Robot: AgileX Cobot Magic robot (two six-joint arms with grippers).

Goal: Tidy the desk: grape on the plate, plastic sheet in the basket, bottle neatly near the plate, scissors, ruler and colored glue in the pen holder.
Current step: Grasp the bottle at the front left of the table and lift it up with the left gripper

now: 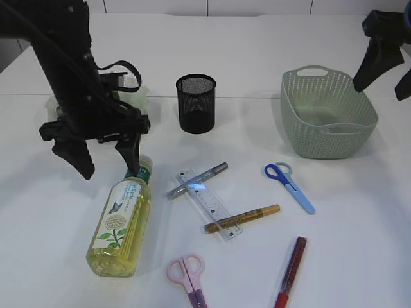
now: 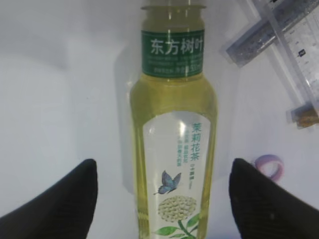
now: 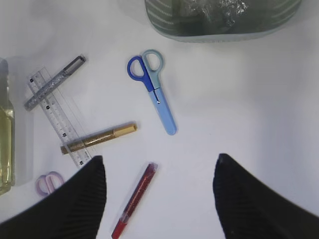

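A bottle point(image 1: 121, 221) of yellow tea lies on its side at the front left, cap toward the back. My left gripper point(image 1: 109, 169) is open just above its neck. In the left wrist view the bottle point(image 2: 172, 124) lies between the open fingers point(image 2: 163, 167). My right gripper point(image 1: 382, 86) is open and empty, high beside the green basket point(image 1: 292, 109), which holds a crumpled plastic sheet point(image 3: 212, 9). Blue scissors point(image 1: 290, 187), pink scissors point(image 1: 187, 274), a clear ruler point(image 1: 210, 204) and silver point(image 1: 196, 181), gold point(image 1: 243, 218) and red point(image 1: 291, 269) glue pens lie on the table. The black pen holder point(image 1: 196, 102) stands empty.
A pale object point(image 1: 138, 96) sits behind the left arm, mostly hidden; I cannot tell whether it is the plate or the grape. The right wrist view shows the blue scissors point(image 3: 152, 89) and the red glue pen point(image 3: 135, 198) below my right gripper point(image 3: 159, 160).
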